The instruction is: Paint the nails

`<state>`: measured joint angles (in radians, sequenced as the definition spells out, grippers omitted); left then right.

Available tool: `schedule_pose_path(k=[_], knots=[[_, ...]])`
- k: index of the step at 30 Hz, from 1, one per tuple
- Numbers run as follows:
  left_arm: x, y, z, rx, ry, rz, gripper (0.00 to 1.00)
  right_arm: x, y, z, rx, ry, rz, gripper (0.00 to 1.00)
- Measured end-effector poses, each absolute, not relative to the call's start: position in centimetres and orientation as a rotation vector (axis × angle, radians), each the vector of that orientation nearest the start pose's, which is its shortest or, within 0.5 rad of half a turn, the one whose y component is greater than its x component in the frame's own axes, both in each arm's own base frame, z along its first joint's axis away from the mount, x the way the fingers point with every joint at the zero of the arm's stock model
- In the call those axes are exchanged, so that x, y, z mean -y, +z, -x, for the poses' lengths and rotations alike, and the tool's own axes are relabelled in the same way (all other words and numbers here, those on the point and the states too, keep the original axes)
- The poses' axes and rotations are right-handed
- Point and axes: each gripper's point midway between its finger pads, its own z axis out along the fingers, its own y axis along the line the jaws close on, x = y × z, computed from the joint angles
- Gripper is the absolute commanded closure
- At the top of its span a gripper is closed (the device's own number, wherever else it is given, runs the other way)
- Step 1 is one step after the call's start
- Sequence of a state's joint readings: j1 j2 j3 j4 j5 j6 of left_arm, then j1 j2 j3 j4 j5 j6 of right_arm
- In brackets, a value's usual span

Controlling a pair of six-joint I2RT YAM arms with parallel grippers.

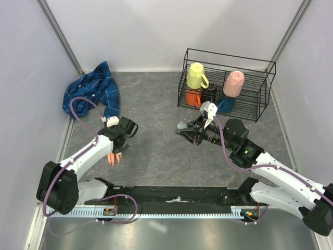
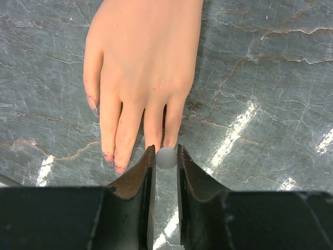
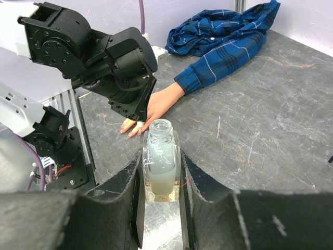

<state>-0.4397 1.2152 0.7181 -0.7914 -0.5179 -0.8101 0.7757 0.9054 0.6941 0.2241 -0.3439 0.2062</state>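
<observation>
Since the left jaws pinch a small whitish brush cap (image 2: 166, 158) just off the two right-hand fingertips, bottom centre of the left wrist view, the stroke wants a light, slow touch — tip only, along each of the nails (image 2: 120, 167). The mannequin hand (image 1: 113, 158) lies palm down on the bench (image 1: 156, 151), lower left in the overhead view. Meanwhile the right jaws clamp the uncapped polish bottle (image 3: 160, 156) — keep it upright.
</observation>
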Motion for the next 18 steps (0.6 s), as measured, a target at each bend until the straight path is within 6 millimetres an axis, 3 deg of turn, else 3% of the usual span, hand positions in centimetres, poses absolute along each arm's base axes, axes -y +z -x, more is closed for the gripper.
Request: schedule_pose_path(k=[18], knots=[[3.1, 6.29, -22.09, -2.497, 0.36, 0.578, 0.98, -29.05, 29.08, -19.94, -1.485, 1.033, 0.733, 1.0]])
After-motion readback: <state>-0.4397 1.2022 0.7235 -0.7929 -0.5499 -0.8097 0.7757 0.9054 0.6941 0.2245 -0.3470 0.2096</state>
